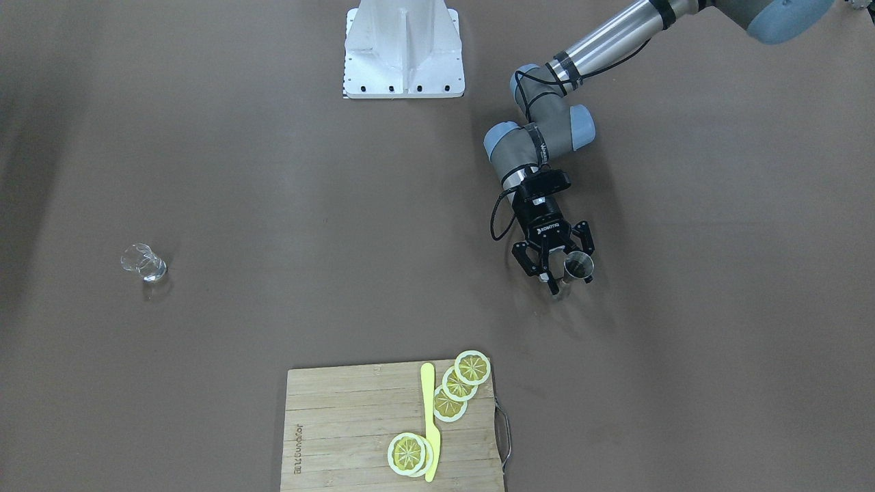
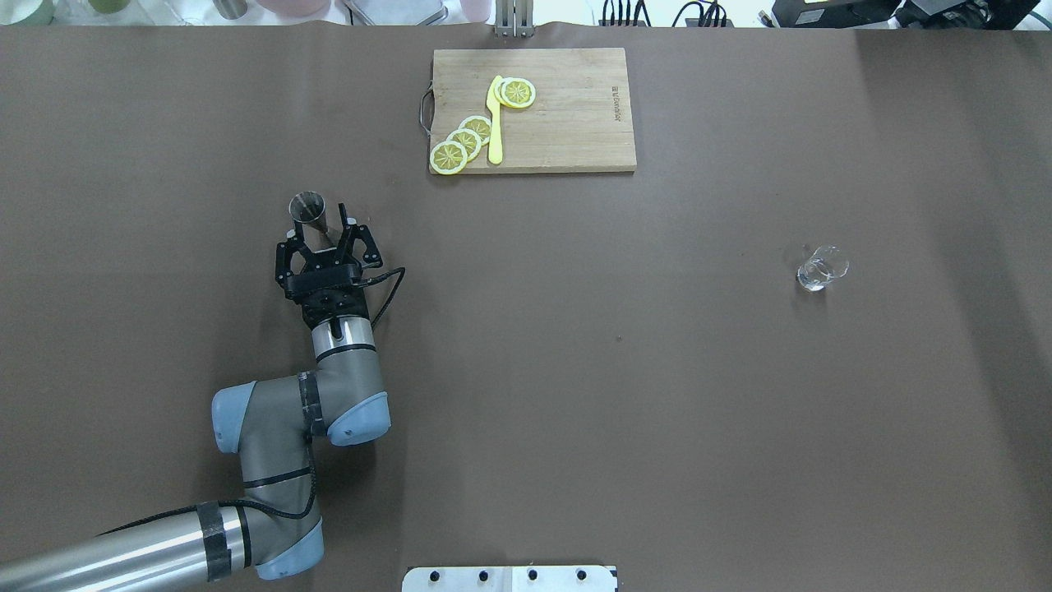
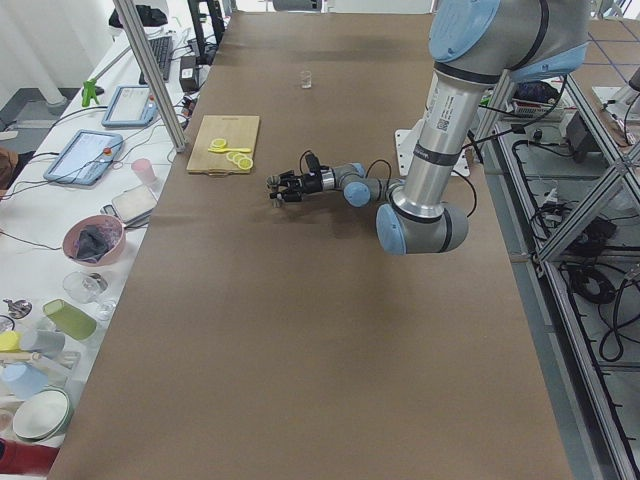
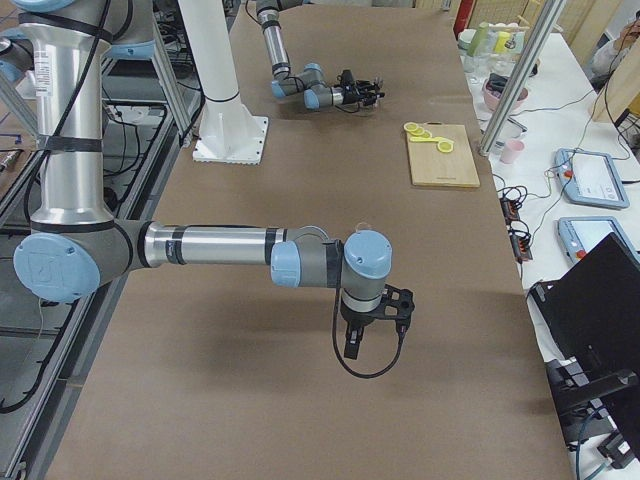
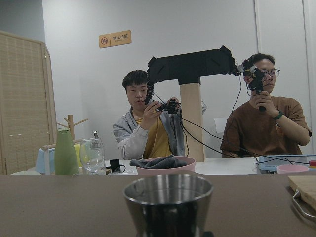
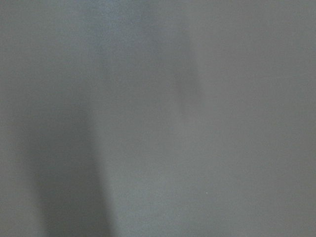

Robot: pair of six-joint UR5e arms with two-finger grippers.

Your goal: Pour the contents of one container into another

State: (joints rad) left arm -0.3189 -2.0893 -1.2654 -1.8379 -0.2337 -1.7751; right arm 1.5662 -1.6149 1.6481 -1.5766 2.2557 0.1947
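The steel jigger [image 1: 578,265] stands upright on the brown table, its open cup facing up [image 2: 308,207]. My left gripper [image 2: 319,224] lies low over the table and is open, one finger on each side of the jigger's lower half; contact cannot be made out. The left wrist view has the jigger [image 5: 168,202] close at the bottom centre. Far across the table the clear glass tumbler [image 2: 822,267] stands alone [image 1: 145,263]. My right gripper [image 4: 378,325] hangs pointing down above bare table and appears only in the exterior right view, where it is wide open.
A wooden cutting board [image 2: 575,115] with lemon slices [image 2: 464,141] and a yellow knife [image 2: 495,123] lies at the table's far edge. The robot's white base plate [image 1: 403,48] sits at the near edge. Two people [image 5: 148,123] sit beyond the table.
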